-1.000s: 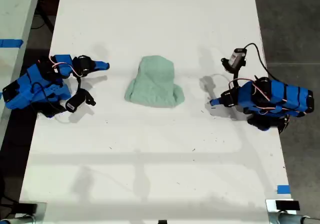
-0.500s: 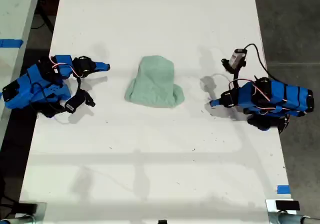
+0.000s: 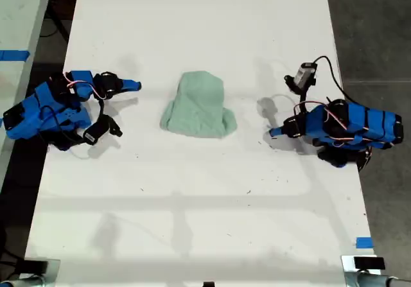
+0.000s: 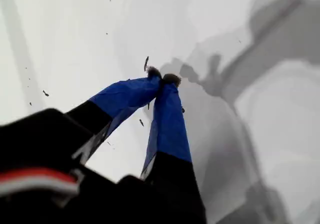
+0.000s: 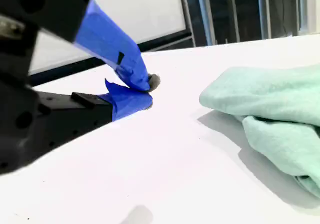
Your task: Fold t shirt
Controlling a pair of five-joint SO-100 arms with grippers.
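- My second gripper point(image 3: 131, 85) lies at the exterior view's left, over the white table point(image 3: 192, 191), its blue tip towards the middle of the table. In my second wrist view its two blue fingers point(image 5: 120, 48) meet at the tips with nothing between them, both held well above the table top.
- The t shirt point(image 3: 197, 106) lies in the middle of the table between my two arms, apart from both. It is a pale mint-green, wrinkled bundle, gathered narrow towards the exterior view's top and bulging wider towards its bottom, with layers folded over each other. My second wrist view shows it near my second gripper, one soft fold of the cloth point(image 5: 265, 114) lapping over another, touching neither finger.
- My first gripper point(image 3: 275, 131) is at the exterior view's right, its tip towards the t shirt. In my first wrist view its blue fingers point(image 4: 170, 119) are pressed together at the tips, pinching nothing, above bare table crossed by grey shadows.
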